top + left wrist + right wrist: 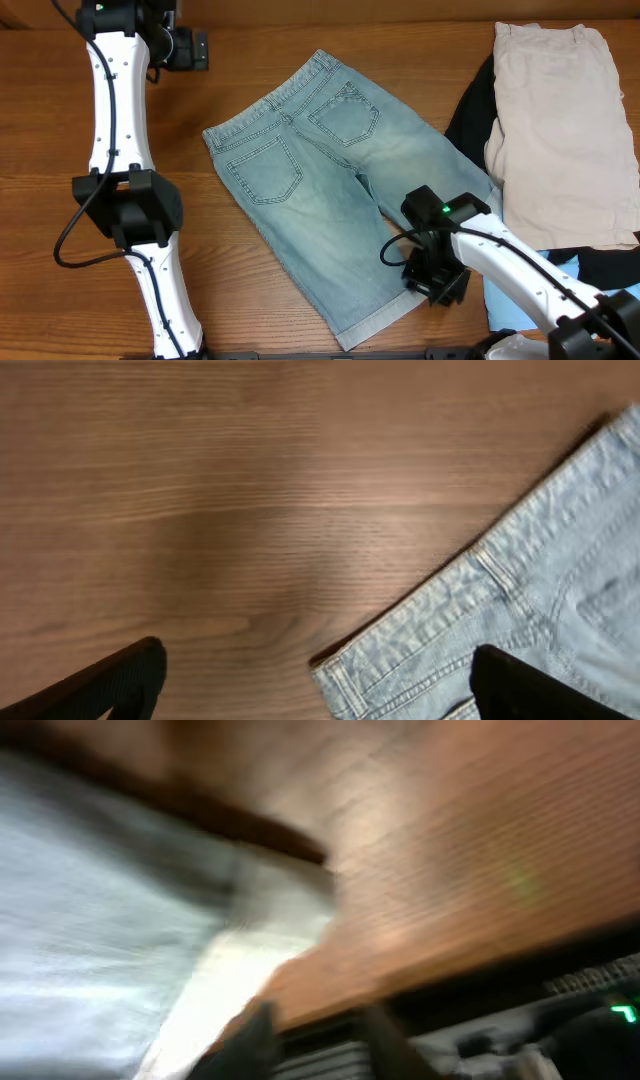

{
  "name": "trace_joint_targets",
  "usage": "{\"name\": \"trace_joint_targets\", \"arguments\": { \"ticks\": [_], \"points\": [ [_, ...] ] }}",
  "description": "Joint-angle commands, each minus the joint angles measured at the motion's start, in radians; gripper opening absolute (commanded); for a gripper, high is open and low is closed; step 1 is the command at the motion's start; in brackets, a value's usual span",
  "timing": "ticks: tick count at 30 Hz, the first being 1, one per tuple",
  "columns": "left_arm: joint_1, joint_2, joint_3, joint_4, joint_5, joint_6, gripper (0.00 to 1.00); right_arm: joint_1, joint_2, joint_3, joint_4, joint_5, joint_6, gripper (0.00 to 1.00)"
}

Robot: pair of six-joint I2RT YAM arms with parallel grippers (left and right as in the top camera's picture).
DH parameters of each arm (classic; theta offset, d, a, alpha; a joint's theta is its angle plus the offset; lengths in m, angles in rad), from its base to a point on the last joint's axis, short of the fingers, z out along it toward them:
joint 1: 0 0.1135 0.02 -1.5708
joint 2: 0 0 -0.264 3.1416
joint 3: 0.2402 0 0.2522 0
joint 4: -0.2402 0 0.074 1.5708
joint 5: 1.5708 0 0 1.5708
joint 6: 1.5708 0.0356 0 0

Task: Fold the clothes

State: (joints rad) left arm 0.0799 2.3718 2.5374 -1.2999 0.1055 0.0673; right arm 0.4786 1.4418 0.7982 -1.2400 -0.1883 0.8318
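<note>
denim shorts (320, 190) flat on counter (250, 285), back pockets up. my left tool (315, 685) released, spread wide over bare counter. my right tool (437, 280) at leg hem; view blurred, cannot tell grip. beige shorts (560, 130) near.

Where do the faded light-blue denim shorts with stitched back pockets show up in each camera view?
Overhead: the faded light-blue denim shorts lie flat at centre, waistband upper left, legs toward lower right.
Left wrist: lower right corner, waistband end only.
Right wrist: left side, blurred pale fabric.
Shared landmark: the brown wood-grain tabletop borders the shorts in all three.
</note>
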Motion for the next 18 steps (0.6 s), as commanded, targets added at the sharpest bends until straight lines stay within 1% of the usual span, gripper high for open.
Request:
{"name": "trace_joint_targets", "arguments": {
  "ticks": [1,2,3,4,6,12,15,18],
  "points": [
    [-0.05,-0.003,-0.037,0.022,0.096,0.135,0.98,-0.016,-0.077,0.048,0.022,-0.019,-0.046,0.69],
    [-0.065,-0.003,-0.043,0.032,0.114,0.161,0.98,-0.025,-0.096,0.069,0.024,-0.018,-0.061,0.78],
    [-0.085,-0.003,-0.048,0.042,0.142,0.194,0.98,-0.036,-0.115,0.092,0.024,-0.015,-0.079,0.83],
    [-0.106,-0.003,-0.053,0.049,0.172,0.237,0.99,-0.051,-0.135,0.119,0.025,-0.006,-0.097,0.84],
    [-0.15,-0.003,-0.063,0.067,0.215,0.318,1.0,-0.079,-0.162,0.161,0.03,0.017,-0.122,0.85],
    [-0.282,-0.003,-0.124,0.109,0.219,0.443,1.0,-0.211,-0.193,0.261,0.053,0.053,-0.238,0.85],
    [-0.338,-0.003,-0.18,0.112,0.174,0.496,1.0,-0.266,-0.193,0.271,0.085,0.048,-0.292,0.86],
    [-0.381,-0.003,-0.246,0.13,0.114,0.506,1.0,-0.298,-0.193,0.271,0.094,0.045,-0.315,0.86]
  ]
}}
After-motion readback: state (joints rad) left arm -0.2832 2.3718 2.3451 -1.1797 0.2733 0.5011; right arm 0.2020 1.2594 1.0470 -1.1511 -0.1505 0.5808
